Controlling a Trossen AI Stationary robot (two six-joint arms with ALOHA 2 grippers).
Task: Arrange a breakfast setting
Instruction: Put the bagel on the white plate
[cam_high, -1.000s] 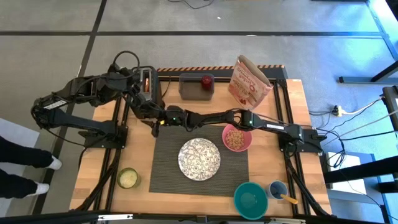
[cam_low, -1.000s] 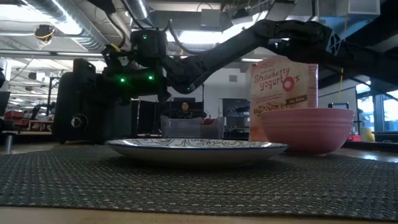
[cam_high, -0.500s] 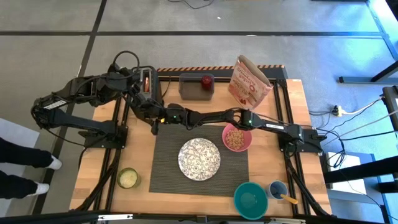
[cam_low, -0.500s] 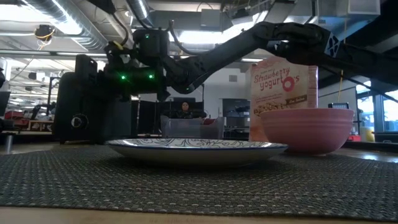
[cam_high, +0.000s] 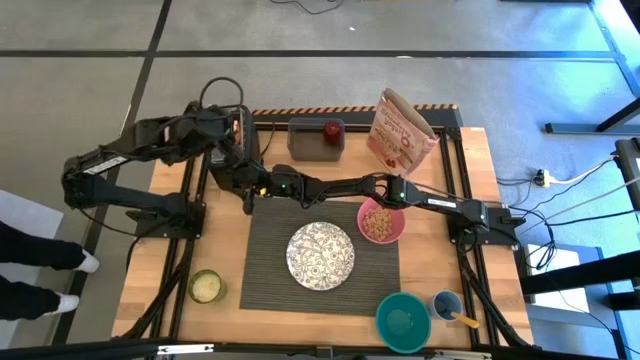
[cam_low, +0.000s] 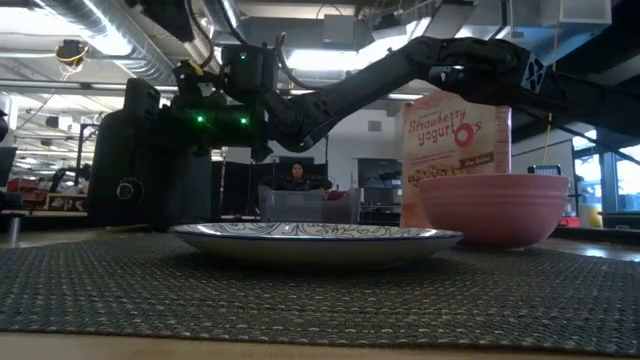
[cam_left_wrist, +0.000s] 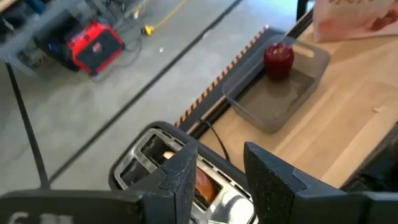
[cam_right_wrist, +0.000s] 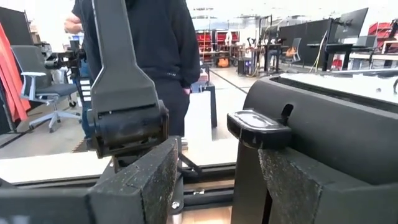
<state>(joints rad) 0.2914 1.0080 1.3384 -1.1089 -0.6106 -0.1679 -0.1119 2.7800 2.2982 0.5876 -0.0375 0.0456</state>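
Note:
The dark ribbed mat (cam_high: 270, 275) holds the patterned white plate (cam_high: 320, 255) and the pink bowl (cam_high: 381, 222), which has cereal in it. The red apple (cam_high: 331, 129) sits in a grey tray at the far edge. The bagel (cam_left_wrist: 200, 182) stands in the slot of a black toaster (cam_high: 238, 160) at the far left. My left gripper (cam_left_wrist: 221, 180) is open just above the slot. My right gripper (cam_right_wrist: 217, 180) is open at the toaster's near side, with the toaster's lever (cam_right_wrist: 258, 124) between its fingers; I cannot tell whether they touch it. A thin handle (cam_high: 466, 320) sticks out of a small blue cup.
A strawberry yogurt cereal bag (cam_high: 400, 135) stands at the far right. A teal bowl (cam_high: 403, 320) and the small blue cup (cam_high: 447, 303) are at the near right. A green-lidded jar (cam_high: 205, 287) is at the near left. A person in dark clothes (cam_right_wrist: 149, 50) stands beyond the table.
My left gripper has barely moved and is still over the toaster's slot. My right gripper has stayed at the toaster's near side.

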